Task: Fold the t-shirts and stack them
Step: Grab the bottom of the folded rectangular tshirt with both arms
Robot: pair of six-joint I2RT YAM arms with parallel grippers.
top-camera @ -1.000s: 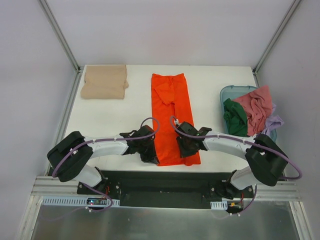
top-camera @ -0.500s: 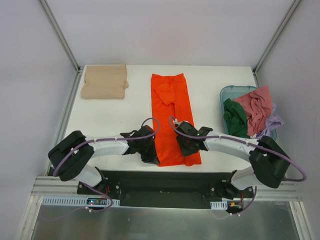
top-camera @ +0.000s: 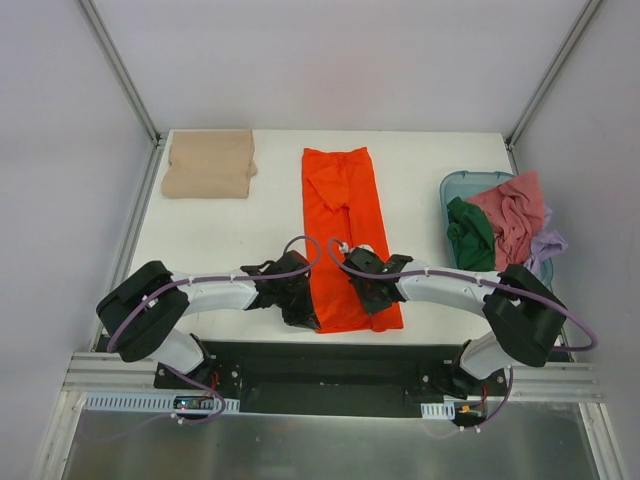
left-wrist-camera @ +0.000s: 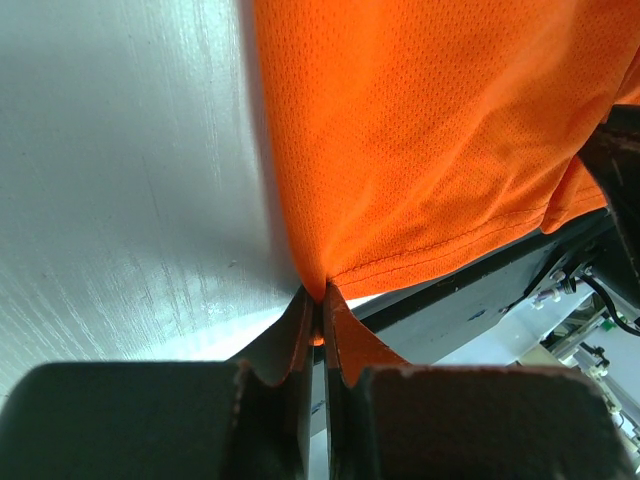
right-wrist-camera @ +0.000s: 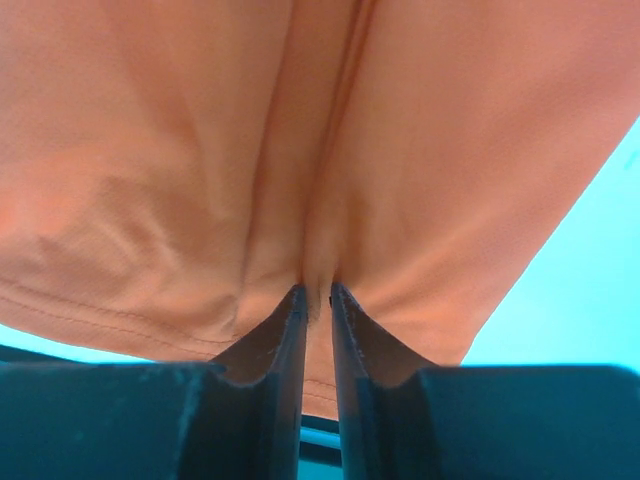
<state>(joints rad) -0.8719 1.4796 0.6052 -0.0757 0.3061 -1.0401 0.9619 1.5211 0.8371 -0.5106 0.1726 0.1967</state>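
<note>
A bright orange t-shirt (top-camera: 340, 215) lies as a long folded strip down the middle of the white table. My left gripper (top-camera: 304, 318) is shut on its near left corner; the left wrist view shows the hem pinched between the fingers (left-wrist-camera: 322, 300). My right gripper (top-camera: 380, 300) is shut on the near right part of the same orange t-shirt; the right wrist view shows a fold of cloth between the fingers (right-wrist-camera: 318, 292). A folded tan-beige t-shirt (top-camera: 210, 163) lies at the far left corner.
A teal plastic tub (top-camera: 462, 185) at the right edge holds pink (top-camera: 512, 215), dark green (top-camera: 470, 233) and lilac (top-camera: 545, 245) garments spilling over its rim. The table's near edge (top-camera: 330, 340) runs just below both grippers.
My right gripper has stayed almost in place and closed further on the orange shirt's near end. The left gripper has held still.
</note>
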